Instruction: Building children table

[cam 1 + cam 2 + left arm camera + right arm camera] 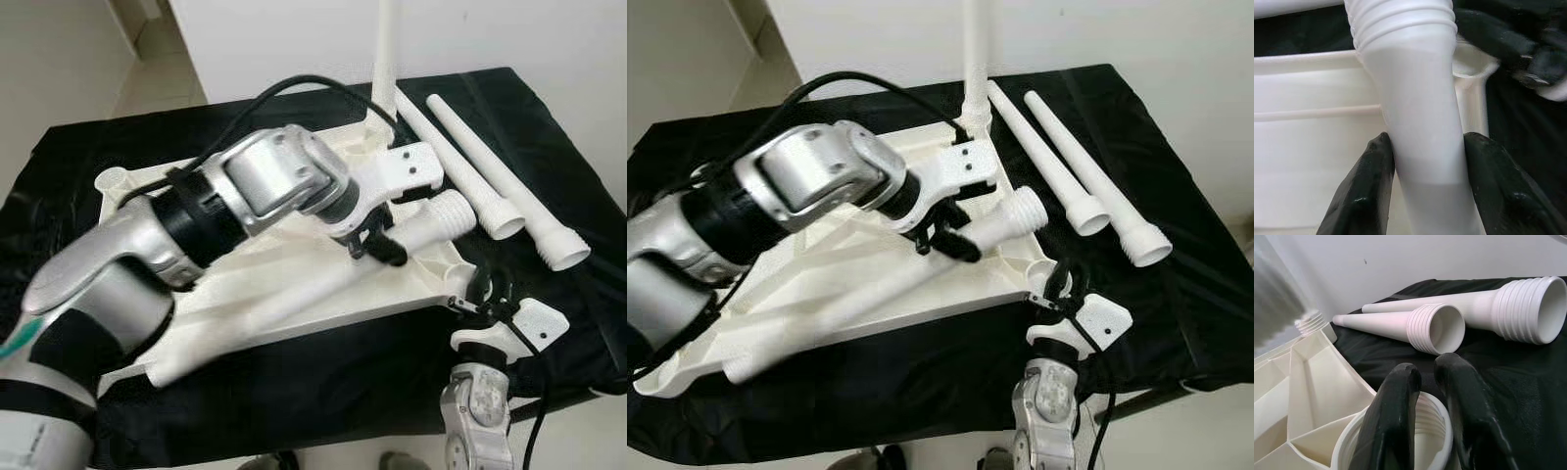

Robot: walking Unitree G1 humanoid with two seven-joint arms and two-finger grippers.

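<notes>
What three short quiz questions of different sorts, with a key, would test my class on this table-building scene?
1. True or false: the left gripper holds a white table leg.
2. How many loose legs lie on the black cloth beside the tabletop?
3. The right gripper grips: A) a loose leg, B) the rim of a corner socket, C) the cloth.

Key: 1 true; 2 two; 3 B.

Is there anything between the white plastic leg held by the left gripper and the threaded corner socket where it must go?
Yes. The right gripper has a black finger over the white threaded corner socket of the upturned white plastic tabletop. The white plastic leg, clamped by the left gripper, cannot enter until it withdraws.
</notes>
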